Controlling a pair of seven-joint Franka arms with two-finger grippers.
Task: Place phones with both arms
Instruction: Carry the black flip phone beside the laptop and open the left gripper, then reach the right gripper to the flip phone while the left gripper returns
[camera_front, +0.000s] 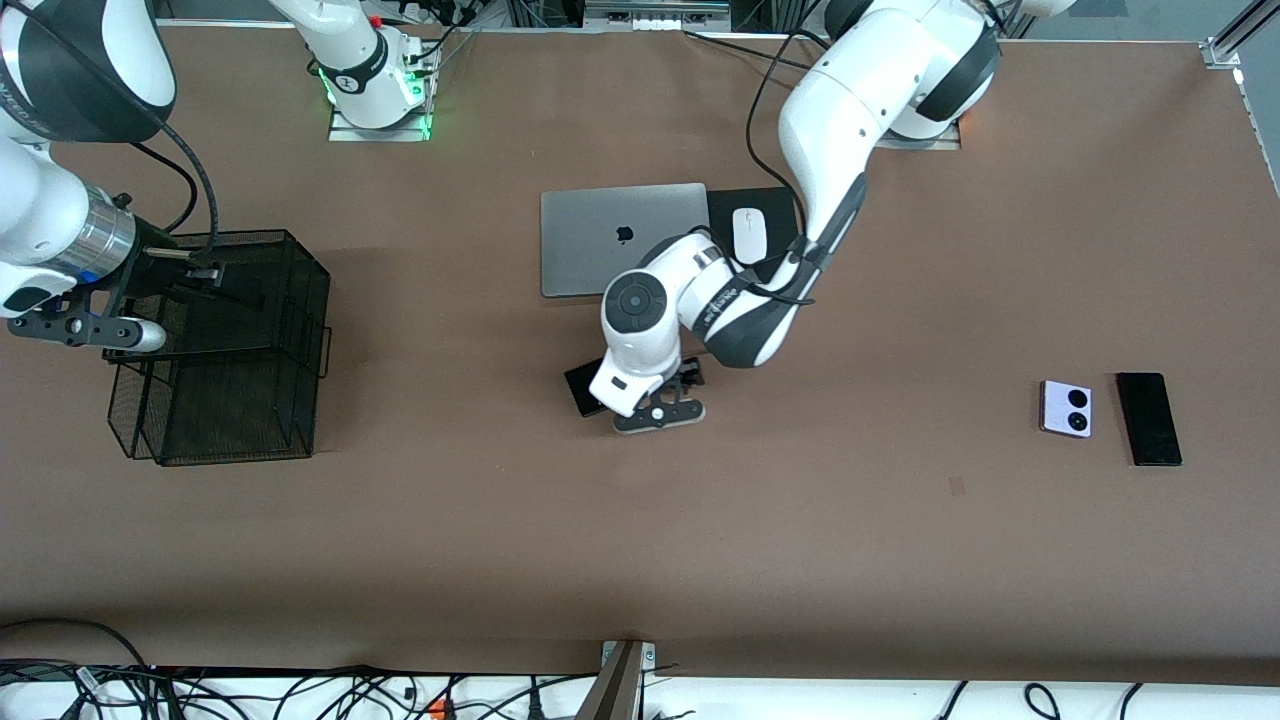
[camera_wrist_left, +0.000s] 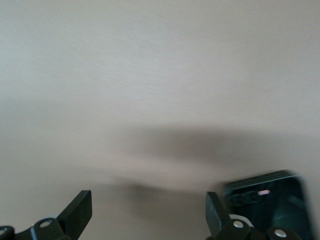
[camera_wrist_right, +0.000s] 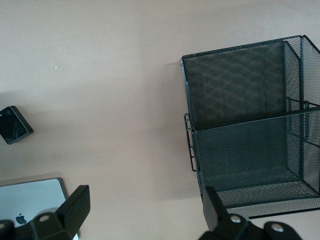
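Your left gripper (camera_front: 668, 397) sits low over the middle of the table (camera_front: 640, 560), fingers spread wide and holding nothing. The small black folded phone (camera_front: 581, 389) lies on the table right beside it, toward the right arm's end, released. From the front you see only one corner of that phone; the left arm's white wrist covers the rest. In the left wrist view the phone (camera_wrist_left: 267, 200) shows blurred at the edge of the picture, just outside one fingertip (camera_wrist_left: 214, 210), and is partly cut off.

Your right gripper (camera_wrist_right: 145, 212) hangs over the black mesh basket (camera_front: 235, 350) at the right arm's end of the table, jaws apart and empty, waiting. In the front view its fingers are hard to pick out against the dark mesh. The right wrist view shows the basket (camera_wrist_right: 250, 145) with its divider; what you can see of the inside holds nothing, and one side runs out of the picture.

The silver laptop (camera_front: 600, 240) lies closed, farther from the front camera than the folded phone, with the left arm crossing over one corner. The white mouse (camera_front: 749, 234) rests on a dark pad (camera_front: 730, 205) beside it, partly under the same arm.

Well toward the left arm's end lie the lilac-white phone (camera_front: 1066, 408) and the long black phone (camera_front: 1148, 418), just beside each other but apart.
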